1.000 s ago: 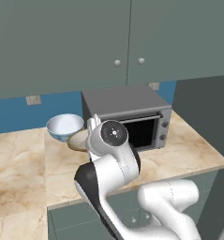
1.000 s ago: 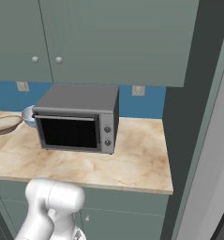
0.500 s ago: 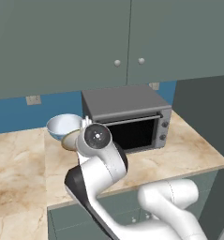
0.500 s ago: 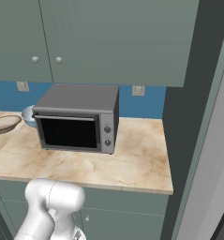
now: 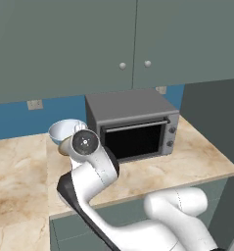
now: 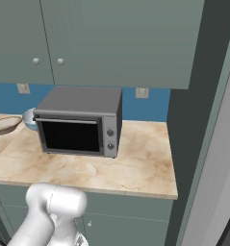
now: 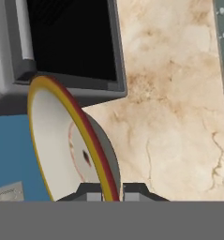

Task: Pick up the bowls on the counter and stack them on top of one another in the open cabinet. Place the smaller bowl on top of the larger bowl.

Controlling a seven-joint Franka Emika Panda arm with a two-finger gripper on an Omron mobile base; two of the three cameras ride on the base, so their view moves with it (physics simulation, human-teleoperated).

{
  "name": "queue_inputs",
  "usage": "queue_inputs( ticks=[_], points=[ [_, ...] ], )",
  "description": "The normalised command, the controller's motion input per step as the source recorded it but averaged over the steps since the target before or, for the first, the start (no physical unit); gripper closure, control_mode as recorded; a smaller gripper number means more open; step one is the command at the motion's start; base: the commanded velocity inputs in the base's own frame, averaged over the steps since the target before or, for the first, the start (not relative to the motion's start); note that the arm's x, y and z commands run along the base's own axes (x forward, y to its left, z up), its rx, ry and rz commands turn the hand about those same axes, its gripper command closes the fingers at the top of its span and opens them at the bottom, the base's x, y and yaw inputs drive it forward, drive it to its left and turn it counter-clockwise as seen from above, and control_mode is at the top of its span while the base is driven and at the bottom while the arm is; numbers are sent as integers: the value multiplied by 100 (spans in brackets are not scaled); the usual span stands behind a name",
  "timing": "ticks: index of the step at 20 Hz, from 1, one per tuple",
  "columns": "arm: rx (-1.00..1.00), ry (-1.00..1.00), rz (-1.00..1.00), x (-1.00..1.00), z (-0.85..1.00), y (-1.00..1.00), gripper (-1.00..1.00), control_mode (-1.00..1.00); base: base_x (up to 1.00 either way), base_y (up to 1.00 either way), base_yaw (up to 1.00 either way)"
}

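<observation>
Beige marbled counter, blue wall, boxy grey microwave. My claw pinched the small bowl by its rim, at nine o'clock of the microwave. Big bowl behind it.

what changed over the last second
The arm swung left as the left base view shows it, carrying the smaller bowl that way. The pincer stayed shut on the bowl's rim; nothing was taken up or let go. The larger bowl, the microwave and the counter stayed as they were.
</observation>
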Motion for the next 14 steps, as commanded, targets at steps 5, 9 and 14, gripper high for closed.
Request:
queue_inputs(
  ticks=[5,9,14],
  points=[
    [5,-3,-10,34,-16,13,100,-100,0,0,0],
    [6,-5,-10,31,-20,14,100,-100,0,0,0],
    [7,-8,-10,25,-23,18,100,-100,0,0,0]
  ],
)
